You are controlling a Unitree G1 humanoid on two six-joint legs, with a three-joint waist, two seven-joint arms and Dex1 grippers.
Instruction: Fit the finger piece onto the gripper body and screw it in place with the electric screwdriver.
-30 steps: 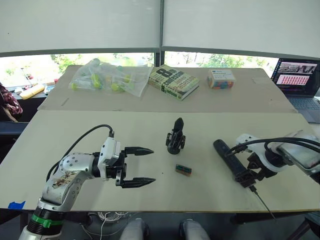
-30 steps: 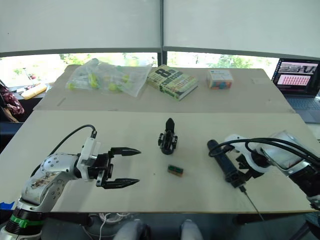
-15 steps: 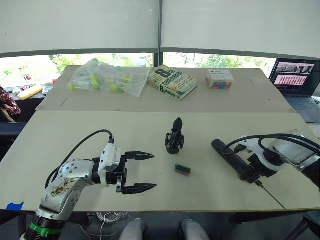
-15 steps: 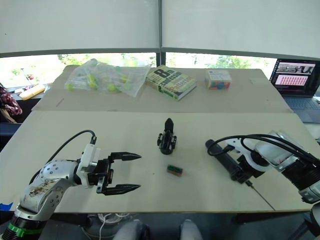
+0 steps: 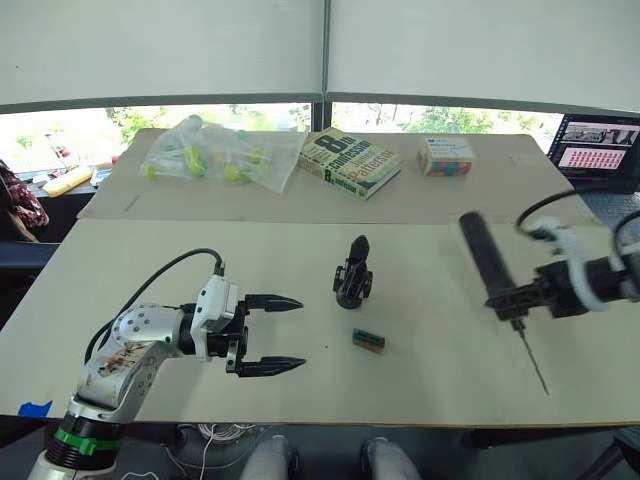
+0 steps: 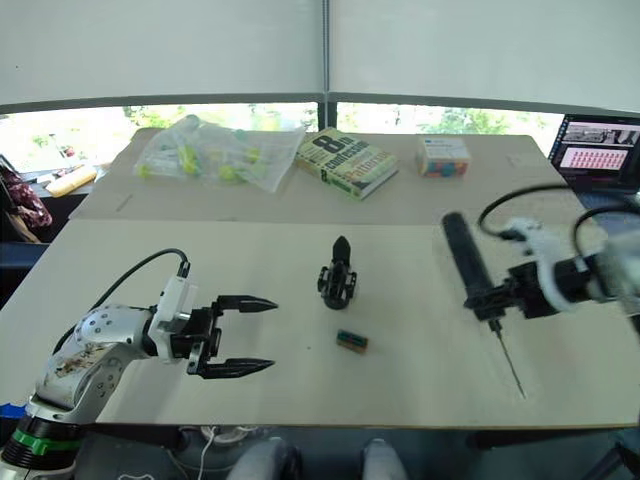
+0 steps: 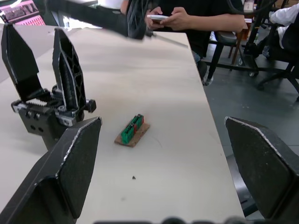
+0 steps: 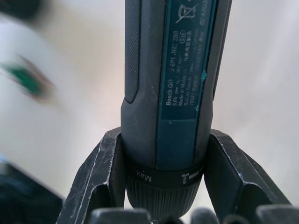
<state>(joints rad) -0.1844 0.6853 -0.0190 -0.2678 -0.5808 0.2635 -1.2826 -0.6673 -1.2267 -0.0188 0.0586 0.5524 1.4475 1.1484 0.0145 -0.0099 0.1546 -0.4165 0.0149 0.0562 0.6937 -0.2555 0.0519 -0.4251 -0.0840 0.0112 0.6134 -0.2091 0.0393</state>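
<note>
Right pincer [image 8: 161, 184] clenched round electric screwdriver [image 5: 488, 264], held above worktop [image 5: 150, 270], bit pointing toward the front edge, left pincer [image 5: 280, 335] spread wide and unladen, gripper body [image 5: 353, 275] upright mid-worktop, green-and-brown block [image 5: 368, 341] just beside it.

Office: laptop [image 5: 600, 160], book [image 5: 349, 162], seated person [image 7: 187, 18].

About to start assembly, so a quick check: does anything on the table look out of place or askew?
Nothing looks spilled or damaged. The gripper body stands upright mid-table, and the right gripper holds the electric screwdriver off the table, bit pointing toward the front edge.
</note>
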